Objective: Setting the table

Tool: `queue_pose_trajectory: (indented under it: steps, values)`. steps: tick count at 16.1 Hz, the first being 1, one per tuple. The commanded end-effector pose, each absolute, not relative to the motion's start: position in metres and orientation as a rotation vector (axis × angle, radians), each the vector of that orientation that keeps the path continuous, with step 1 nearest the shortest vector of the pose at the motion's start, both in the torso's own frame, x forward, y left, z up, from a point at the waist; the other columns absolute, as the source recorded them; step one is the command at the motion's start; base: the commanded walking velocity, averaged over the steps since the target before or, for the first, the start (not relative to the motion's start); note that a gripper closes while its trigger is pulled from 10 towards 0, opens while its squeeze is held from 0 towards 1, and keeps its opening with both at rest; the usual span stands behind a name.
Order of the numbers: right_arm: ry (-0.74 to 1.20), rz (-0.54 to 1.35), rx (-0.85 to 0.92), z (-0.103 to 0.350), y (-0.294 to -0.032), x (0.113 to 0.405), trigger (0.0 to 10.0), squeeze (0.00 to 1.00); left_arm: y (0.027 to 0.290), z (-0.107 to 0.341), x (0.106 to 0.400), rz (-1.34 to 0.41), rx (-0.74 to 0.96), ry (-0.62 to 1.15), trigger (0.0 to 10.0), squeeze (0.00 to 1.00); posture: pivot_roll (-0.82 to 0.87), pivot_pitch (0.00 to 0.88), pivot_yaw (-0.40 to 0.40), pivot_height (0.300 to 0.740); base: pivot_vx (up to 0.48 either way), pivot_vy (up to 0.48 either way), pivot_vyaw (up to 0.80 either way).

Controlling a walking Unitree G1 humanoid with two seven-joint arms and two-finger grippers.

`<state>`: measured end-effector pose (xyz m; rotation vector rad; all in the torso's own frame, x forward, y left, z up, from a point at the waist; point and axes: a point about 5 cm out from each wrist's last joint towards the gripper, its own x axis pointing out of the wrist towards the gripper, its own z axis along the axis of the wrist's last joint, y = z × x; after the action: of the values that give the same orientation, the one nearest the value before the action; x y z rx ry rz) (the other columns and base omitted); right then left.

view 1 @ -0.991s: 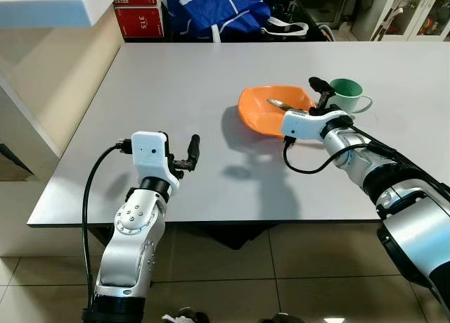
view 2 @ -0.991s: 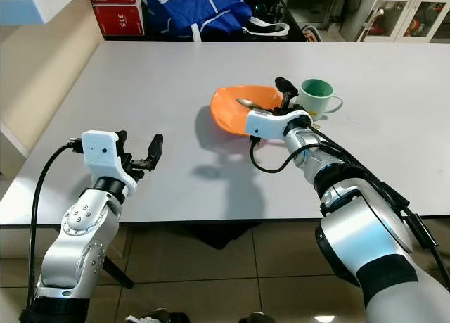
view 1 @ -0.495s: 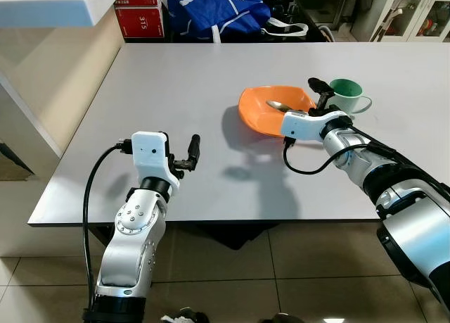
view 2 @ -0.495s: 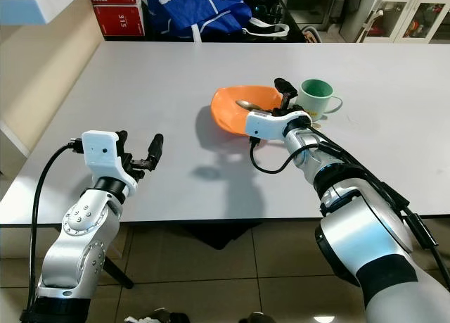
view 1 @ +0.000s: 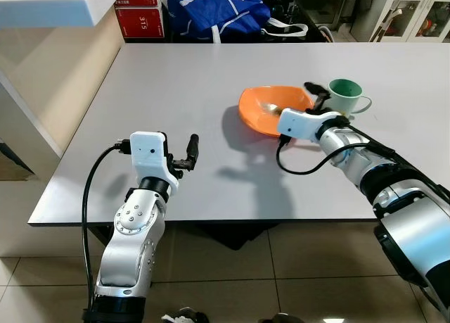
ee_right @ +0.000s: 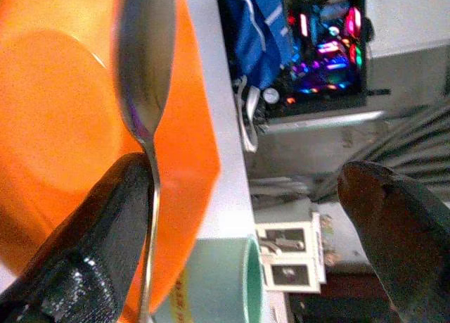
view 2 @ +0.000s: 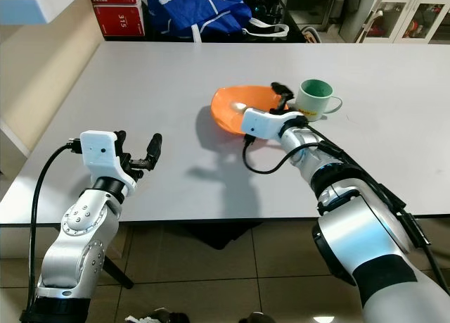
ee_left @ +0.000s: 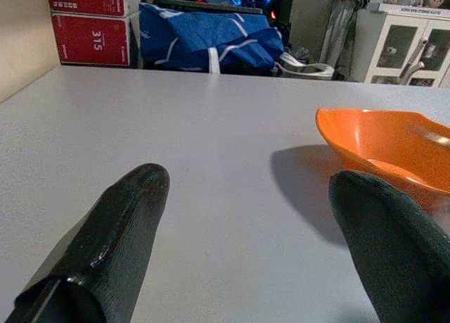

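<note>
**Right arm still moving at the bowl, spoon sitting inside**

So the right gripper [view 1: 316, 101] is at the near-right rim of the orange bowl [view 1: 261, 110], between the bowl and the green mug [view 1: 347, 94]. In the right wrist view its fingers [ee_right: 105, 238] are spread wide apart and not clamping anything. The spoon [ee_right: 144, 62] lies in the bowl with its handle running right beside one finger, maybe brushing it, but the other finger is well off, so I'd call that a released grip rather than a hold.

Placement makes sense for a place setting — bowl toward the middle-right of the grey table [view 1: 176, 84], mug just beside it on the right, spoon resting in the bowl so it doesn't slide around.

The left gripper [view 1: 181, 154] hovers low over the near-left part of the table, fingers [ee_left: 112, 231] open with nothing between them, pointed toward the far edge — looks like it's just waiting its turn.

Blue bag [view 1: 218, 10] and red boxes [view 1: 137, 20] sit beyond the far edge
</note>
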<state>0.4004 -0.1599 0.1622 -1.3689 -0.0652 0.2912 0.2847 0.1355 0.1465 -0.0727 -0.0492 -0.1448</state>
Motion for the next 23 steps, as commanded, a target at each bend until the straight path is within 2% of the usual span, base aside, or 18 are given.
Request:
queue_pose_trajectory:
  steps: [1,8,11,18,23]
  values:
    - [-0.066,0.306,-1.367,0.165,-0.158,0.401,10.0,0.0,0.136,0.146,0.286,-0.134,-0.075,-0.047,10.0,0.0,-0.14,0.036,0.009,0.74,0.0,0.0,0.0]
    - [-0.069,0.31,-1.372,0.166,-0.159,0.402,10.0,0.0,0.136,0.145,0.286,-0.132,-0.077,-0.047,10.0,0.0,-0.14,0.036,0.007,0.74,0.0,0.0,0.0]
    - [-0.094,0.288,-1.486,0.173,-0.164,0.404,10.0,0.0,0.136,0.146,0.287,-0.131,-0.077,-0.048,10.0,0.0,-0.14,0.034,0.006,0.74,0.0,0.0,0.0]
    - [-0.13,0.259,-1.628,0.19,-0.173,0.408,10.0,0.0,0.135,0.146,0.287,-0.13,-0.082,-0.053,10.0,0.0,-0.15,0.033,0.002,0.74,0.0,0.0,0.0]
    - [-0.147,0.326,-1.862,0.198,-0.174,0.411,10.0,0.0,0.134,0.146,0.285,-0.13,-0.084,-0.053,10.0,0.0,-0.14,0.042,-0.005,0.74,0.0,0.0,0.0]
